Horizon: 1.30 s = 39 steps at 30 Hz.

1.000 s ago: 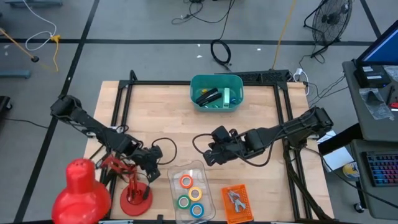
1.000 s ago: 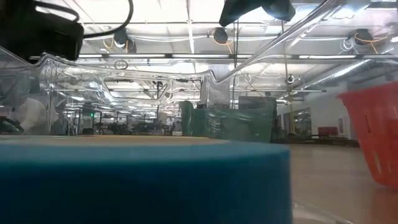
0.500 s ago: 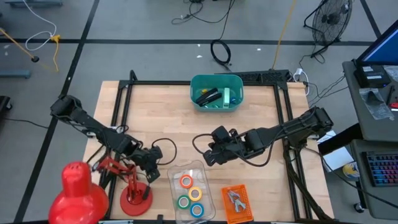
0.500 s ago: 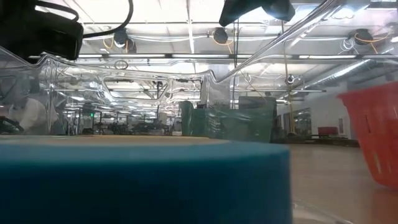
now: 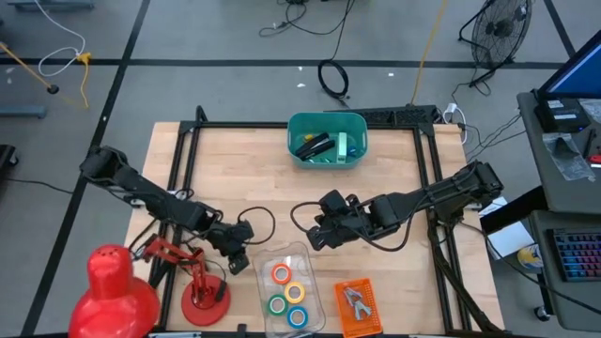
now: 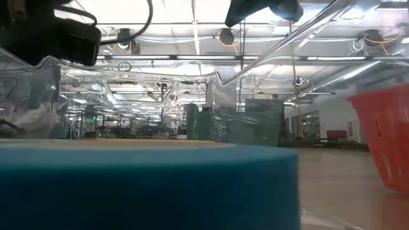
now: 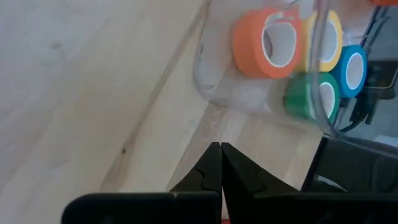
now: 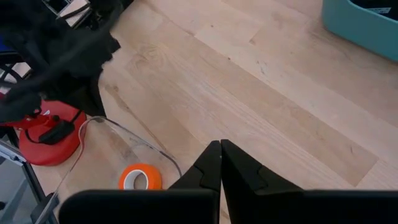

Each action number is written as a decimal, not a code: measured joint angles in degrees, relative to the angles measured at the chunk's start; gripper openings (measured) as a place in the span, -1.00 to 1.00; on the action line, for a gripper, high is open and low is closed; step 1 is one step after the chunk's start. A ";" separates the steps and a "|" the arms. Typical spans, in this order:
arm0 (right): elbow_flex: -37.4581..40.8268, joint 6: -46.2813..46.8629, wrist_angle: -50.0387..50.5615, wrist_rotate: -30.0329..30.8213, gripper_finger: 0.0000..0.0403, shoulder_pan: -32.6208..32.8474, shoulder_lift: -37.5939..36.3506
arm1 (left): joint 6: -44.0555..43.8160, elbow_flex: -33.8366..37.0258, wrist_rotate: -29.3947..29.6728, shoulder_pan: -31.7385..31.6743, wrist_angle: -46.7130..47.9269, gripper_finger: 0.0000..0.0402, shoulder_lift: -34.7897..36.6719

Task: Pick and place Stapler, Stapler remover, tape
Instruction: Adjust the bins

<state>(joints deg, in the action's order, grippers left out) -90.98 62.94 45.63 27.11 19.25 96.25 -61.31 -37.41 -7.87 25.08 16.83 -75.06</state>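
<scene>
Four tape rolls lie in a clear plastic tray (image 5: 286, 255) near the table's near edge: orange tape (image 5: 281, 273), yellow tape (image 5: 295, 290), green tape (image 5: 277, 304) and blue tape (image 5: 297, 316). In the left wrist view they show as orange tape (image 7: 267, 42), yellow tape (image 7: 329, 40), blue tape (image 7: 351, 70) and green tape (image 7: 311, 96). My left gripper (image 5: 240, 258) is shut just left of the tray, over bare wood (image 7: 220, 155). My right gripper (image 5: 315, 237) is shut (image 8: 220, 152) above the table beyond the tray's far edge. A black stapler (image 5: 313, 145) lies in the teal bin (image 5: 326, 122). The stapler remover (image 5: 355, 300) lies in an orange basket (image 5: 366, 319).
A red stand (image 5: 202, 293) sits at the near left, close to my left arm, and a red lamp head (image 5: 113, 291) is at the near left corner. The black frame rails (image 5: 178, 160) border the table. Bare wood (image 5: 272, 188) stretches between the bin and the tray.
My left gripper has moved to the right, closer to the clear tray's left side, still shut. The red lamp head has shifted toward the left. My right arm has kept still.
</scene>
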 joint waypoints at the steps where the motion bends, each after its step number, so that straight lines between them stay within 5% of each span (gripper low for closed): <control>1: 0.00 0.00 0.02 0.00 -1.00 0.00 0.00 | 0.32 0.00 -0.63 -0.24 -0.90 -0.99 -0.99; 11: 0.02 0.02 0.04 -0.07 -1.00 0.26 0.00 | 2.31 -0.04 -5.47 -2.47 -11.77 -0.99 -9.03; 32: 0.02 0.52 2.22 -0.13 -1.00 0.26 0.00 | 6.17 -0.07 -9.20 -8.74 -14.11 -1.00 -9.34; 39: 0.03 12.56 22.93 -4.97 -1.00 0.73 -0.02 | 6.79 -0.11 -7.55 -8.80 -9.46 -1.00 -6.78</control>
<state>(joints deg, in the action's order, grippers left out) -90.95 75.50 68.56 22.14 19.97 96.23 -54.52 -37.52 -15.43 16.28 7.37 -81.84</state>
